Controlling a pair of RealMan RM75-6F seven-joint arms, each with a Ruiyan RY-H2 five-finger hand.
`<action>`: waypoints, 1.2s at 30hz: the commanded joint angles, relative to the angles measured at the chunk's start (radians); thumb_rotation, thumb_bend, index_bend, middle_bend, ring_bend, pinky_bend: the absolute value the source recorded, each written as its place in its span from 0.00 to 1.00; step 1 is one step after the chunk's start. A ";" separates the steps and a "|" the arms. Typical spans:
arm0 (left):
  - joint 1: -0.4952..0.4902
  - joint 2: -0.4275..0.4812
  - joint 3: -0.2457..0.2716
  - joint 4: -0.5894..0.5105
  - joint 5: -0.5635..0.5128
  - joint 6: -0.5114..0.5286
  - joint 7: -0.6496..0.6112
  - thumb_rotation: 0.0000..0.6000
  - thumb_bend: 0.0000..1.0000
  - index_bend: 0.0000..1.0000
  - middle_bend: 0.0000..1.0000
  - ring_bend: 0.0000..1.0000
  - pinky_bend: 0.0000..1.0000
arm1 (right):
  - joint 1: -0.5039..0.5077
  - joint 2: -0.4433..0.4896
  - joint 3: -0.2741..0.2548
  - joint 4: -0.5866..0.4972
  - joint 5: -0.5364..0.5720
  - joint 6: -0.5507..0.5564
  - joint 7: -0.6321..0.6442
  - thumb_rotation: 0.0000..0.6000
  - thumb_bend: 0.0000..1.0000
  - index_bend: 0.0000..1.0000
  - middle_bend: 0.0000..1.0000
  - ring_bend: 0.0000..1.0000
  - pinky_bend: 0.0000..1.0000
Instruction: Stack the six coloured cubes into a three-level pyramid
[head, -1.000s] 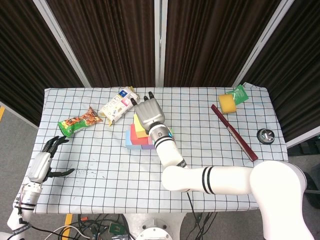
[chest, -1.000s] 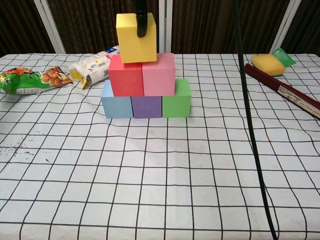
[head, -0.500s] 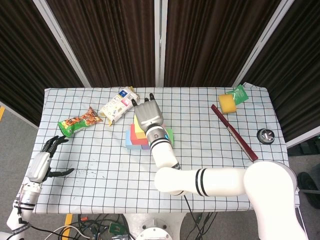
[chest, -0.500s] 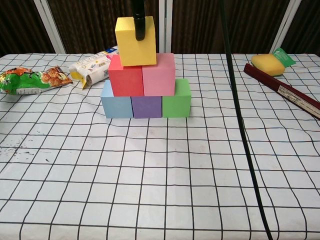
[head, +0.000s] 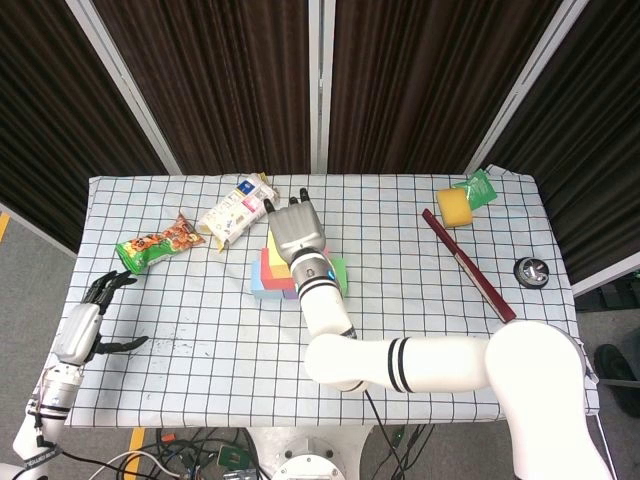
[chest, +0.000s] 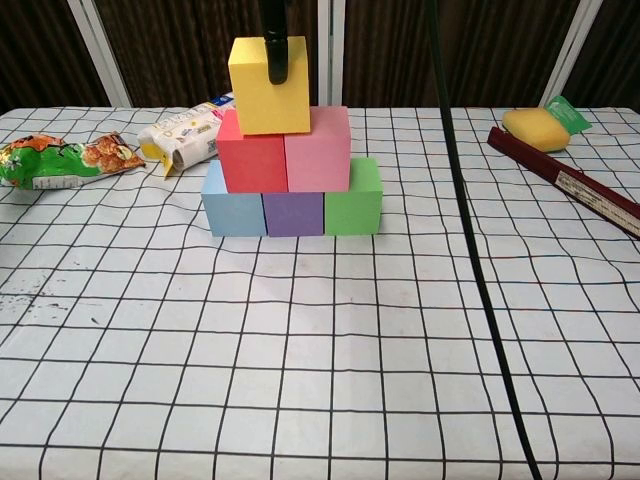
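A blue cube (chest: 233, 205), a purple cube (chest: 293, 213) and a green cube (chest: 352, 200) form a row on the checked cloth. A red cube (chest: 252, 160) and a pink cube (chest: 318, 150) sit on them. My right hand (head: 293, 232) grips the yellow cube (chest: 262, 100) from above, over the red cube and the seam with the pink one. One dark finger (chest: 274, 45) shows on its front face. Whether the yellow cube rests on the second level I cannot tell. My left hand (head: 88, 325) lies open at the table's left edge, holding nothing.
A green snack bag (chest: 50, 160) and a white packet (chest: 185, 135) lie left of the stack. A yellow sponge (chest: 537, 125) and a dark red bar (chest: 570, 180) lie at the right. A black cable (chest: 470, 250) hangs down in front of the chest camera.
The yellow cube has shifted slightly left and down in my right hand. The hanging cable has swung left. My left hand has not moved.
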 joint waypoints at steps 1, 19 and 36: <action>0.000 0.000 0.000 0.000 0.000 0.000 0.000 1.00 0.00 0.07 0.16 0.00 0.03 | -0.004 -0.003 0.005 0.000 0.000 0.003 -0.006 1.00 0.08 0.00 0.59 0.15 0.00; 0.001 0.001 0.001 0.002 0.001 0.001 -0.005 1.00 0.00 0.07 0.16 0.00 0.03 | -0.018 -0.022 0.046 -0.002 0.002 0.043 -0.039 1.00 0.08 0.00 0.60 0.16 0.00; 0.002 0.000 0.001 0.008 0.000 0.002 -0.011 1.00 0.00 0.07 0.16 0.00 0.03 | -0.032 -0.053 0.074 0.018 -0.016 0.056 -0.066 1.00 0.08 0.00 0.60 0.16 0.00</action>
